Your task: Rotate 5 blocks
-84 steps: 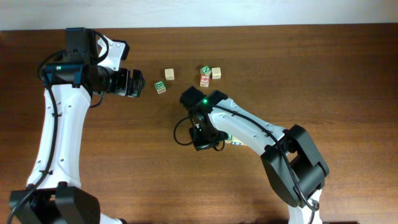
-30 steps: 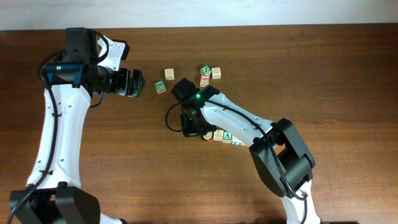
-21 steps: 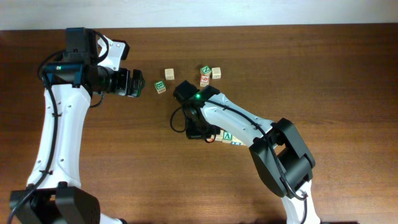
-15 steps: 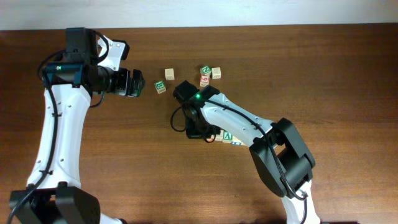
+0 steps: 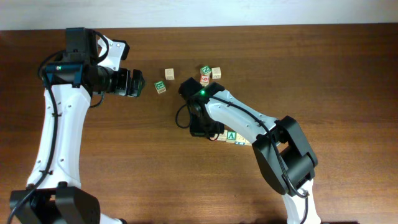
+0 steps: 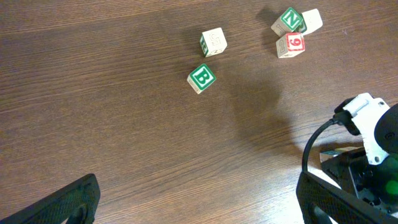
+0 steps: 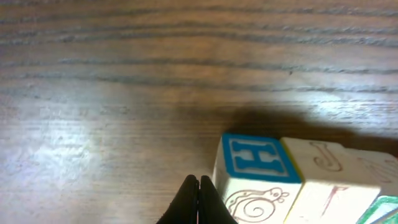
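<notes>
right gripper point(image 7: 199, 185): fingers pinched fully together with nothing between them. The tips sit low over the table point(image 5: 124, 162) at the left end of the row. They are just beside the blue "H" block point(image 7: 257, 160); can't tell if they touch it.
left gripper point(image 6: 198, 193): jaws spread wide and empty. It hovers near the green "B" cube point(image 6: 201, 78), well apart from the row.
row of blocks point(image 5: 231, 137): task blocks packed side by side mid-table, just right of the right gripper. The count is unclear from overhead.
row end: the "H" block is leftmost, snail drawing face up, with the H on the far side. The "J" block point(image 7: 323, 163) touches its right side.
change: since a second ago the right wrist has swung slightly right, and the row sits a little further right too. The left arm has not moved.
meaning: this looks like the closed tips nudging the row's end rather than a grasp. Probably mid-push to turn the "H" block; no turn is confirmed yet.
other cubes: the "B" cube, red "6" cube point(image 6: 291, 43) and green "N" cube point(image 6: 290, 18) sit up-table, same spots as before.
risk: a push here likely shoves the whole row instead of rotating one block.
</notes>
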Tool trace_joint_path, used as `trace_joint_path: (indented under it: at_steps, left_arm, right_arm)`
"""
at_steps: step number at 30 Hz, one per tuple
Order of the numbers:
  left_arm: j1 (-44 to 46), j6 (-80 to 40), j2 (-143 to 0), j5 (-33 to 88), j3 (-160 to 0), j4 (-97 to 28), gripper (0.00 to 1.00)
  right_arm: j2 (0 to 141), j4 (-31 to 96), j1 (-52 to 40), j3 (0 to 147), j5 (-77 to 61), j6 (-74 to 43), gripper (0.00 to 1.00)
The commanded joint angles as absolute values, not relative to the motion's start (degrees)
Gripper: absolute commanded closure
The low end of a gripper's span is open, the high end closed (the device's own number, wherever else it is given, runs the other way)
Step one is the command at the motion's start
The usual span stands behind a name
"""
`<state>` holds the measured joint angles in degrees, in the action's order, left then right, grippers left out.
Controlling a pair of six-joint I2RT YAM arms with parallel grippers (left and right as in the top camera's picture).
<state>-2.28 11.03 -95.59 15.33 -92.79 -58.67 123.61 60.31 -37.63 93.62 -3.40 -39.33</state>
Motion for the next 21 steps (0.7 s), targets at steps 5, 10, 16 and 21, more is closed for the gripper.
trace_joint_path:
  at_steps: [5, 10, 16, 21]
  left_arm:
    - [-2.3, 11.0, -95.9, 15.2, -93.8, -58.6, 0.01]
    - [-2.3, 11.0, -95.9, 15.2, -93.8, -58.6, 0.01]
    - [-2.3, 11.0, -95.9, 15.2, -93.8, -58.6, 0.01]
    - [-2.3, 11.0, -95.9, 15.2, -93.8, -58.6, 0.01]
  right_arm:
    - [120.3, 69.6, -36.0, 109.8, -5.1, -33.0, 0.96]
    - [115.0, 77.1, -30.7, 118.6, -5.6, -31.7, 0.96]
    - [105.4, 84.3, -23.9, 119.3, -5.6, -29.1, 0.96]
    - [98.1, 91.0, -18.5, 119.3, -5.3, -25.6, 0.96]
